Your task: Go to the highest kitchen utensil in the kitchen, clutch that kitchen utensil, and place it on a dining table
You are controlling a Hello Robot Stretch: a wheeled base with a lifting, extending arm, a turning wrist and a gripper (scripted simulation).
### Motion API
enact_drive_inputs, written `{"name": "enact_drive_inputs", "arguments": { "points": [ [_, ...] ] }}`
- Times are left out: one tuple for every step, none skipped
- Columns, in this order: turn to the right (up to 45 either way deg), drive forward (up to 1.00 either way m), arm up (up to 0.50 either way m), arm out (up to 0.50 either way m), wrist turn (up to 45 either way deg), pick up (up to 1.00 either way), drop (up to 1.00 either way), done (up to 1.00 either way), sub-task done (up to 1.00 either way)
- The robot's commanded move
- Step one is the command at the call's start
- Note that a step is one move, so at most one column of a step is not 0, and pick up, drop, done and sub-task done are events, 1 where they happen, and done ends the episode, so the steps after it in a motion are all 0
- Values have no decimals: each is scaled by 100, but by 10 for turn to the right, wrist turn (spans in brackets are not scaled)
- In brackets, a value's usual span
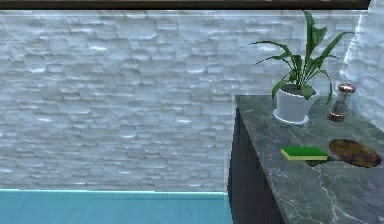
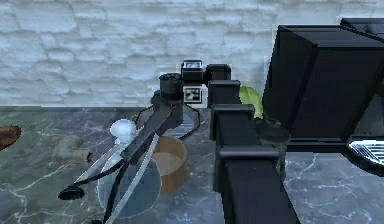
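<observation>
**A:** Where is there room to move?

**B:** In the forward view the teal floor (image 1: 110,208) lies bare on the left, up to the pale stone wall (image 1: 120,90). The dark marble worktop (image 1: 300,190) takes the right. Its side edge drops straight to the floor.

**A:** What stands on it?

**B:** A potted plant (image 1: 298,80) near the far corner and a small mill-like jar (image 1: 343,102) just beside it. Nearer are a green sponge (image 1: 305,153) and a brown round thing (image 1: 355,152).

**A:** And the tool?

**B:** In the arm side view the arm (image 2: 245,170) lies out over the worktop, and the tool (image 2: 88,198) slants down to the left. A white blob (image 2: 122,128), a brownish cup (image 2: 175,165) and a clear rounded thing (image 2: 140,195) sit behind it. I cannot tell whether it holds anything, or how its fingers stand.

**A:** The kitchen utensil?

**B:** I cannot tell which of those small things it is. A black box (image 2: 325,80) crowds the arm's right.
</observation>
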Motion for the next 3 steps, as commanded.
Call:
{"name": "enact_drive_inputs", "arguments": {
  "points": [
    [0, 0, 0, 0, 450, 0, 0, 0, 0],
    [0, 0, 0, 0, 450, 0, 0, 0, 0],
    [0, 0, 0, 0, 390, 0, 0, 0, 0]
  ]
}}
